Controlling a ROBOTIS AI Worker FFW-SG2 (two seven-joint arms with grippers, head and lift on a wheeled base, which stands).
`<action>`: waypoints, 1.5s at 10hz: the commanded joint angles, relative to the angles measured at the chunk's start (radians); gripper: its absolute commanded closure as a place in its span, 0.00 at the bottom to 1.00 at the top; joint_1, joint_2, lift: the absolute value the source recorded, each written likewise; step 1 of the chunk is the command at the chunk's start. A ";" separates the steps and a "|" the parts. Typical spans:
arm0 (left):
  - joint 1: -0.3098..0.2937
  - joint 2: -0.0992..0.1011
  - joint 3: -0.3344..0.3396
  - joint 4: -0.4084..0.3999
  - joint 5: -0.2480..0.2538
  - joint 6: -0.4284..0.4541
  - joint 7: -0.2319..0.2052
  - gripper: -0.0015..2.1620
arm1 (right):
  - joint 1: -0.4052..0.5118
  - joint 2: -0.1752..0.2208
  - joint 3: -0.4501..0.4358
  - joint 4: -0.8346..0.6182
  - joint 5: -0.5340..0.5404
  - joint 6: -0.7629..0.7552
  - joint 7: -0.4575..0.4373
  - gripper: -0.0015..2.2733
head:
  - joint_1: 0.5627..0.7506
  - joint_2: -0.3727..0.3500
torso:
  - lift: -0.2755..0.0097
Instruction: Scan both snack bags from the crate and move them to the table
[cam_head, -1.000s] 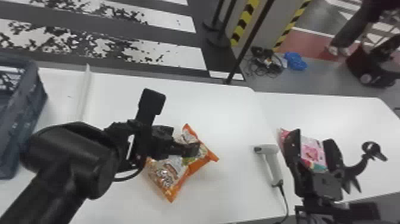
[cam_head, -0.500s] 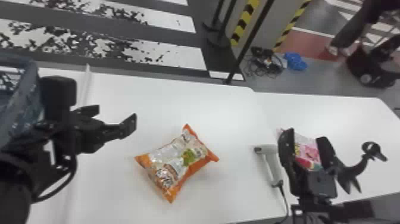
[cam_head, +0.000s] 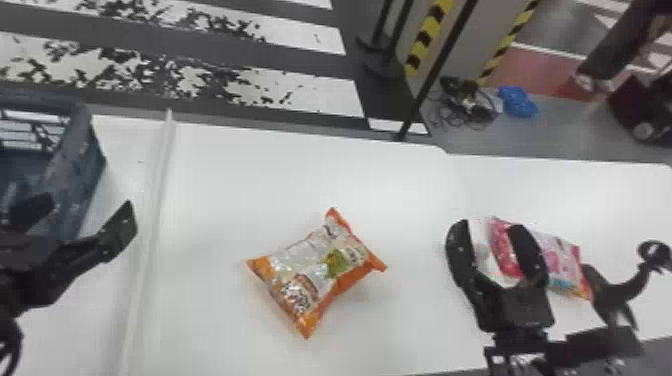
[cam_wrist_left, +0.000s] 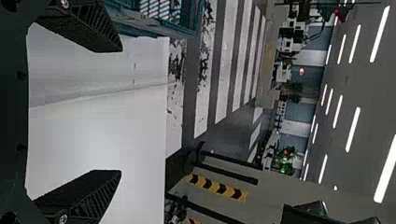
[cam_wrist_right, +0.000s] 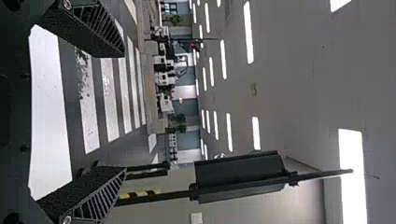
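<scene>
No text, label, brand, number or sign was found legible on inspection, left or right, near or far.

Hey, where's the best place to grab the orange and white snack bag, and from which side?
I'd take the snack bag by its puffed middle, straight from above, closing on opposite edges. It lies flat on the table, its body plumper than its pointed corners, with nothing resting on top.
</scene>
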 joint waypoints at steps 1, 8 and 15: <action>0.080 0.003 0.034 0.000 0.006 -0.073 -0.001 0.03 | 0.000 0.000 0.024 -0.025 0.006 0.049 0.010 0.03 | 0.70 0.18 | 0.66; 0.291 0.001 0.153 -0.101 0.085 -0.229 -0.028 0.03 | -0.042 0.000 0.152 -0.043 0.078 0.310 0.141 0.03 | 0.70 0.50 | 0.66; 0.304 0.007 0.131 -0.095 0.083 -0.238 -0.053 0.03 | -0.143 0.025 0.301 -0.101 0.180 0.743 0.182 0.99 | 0.70 0.77 | 0.66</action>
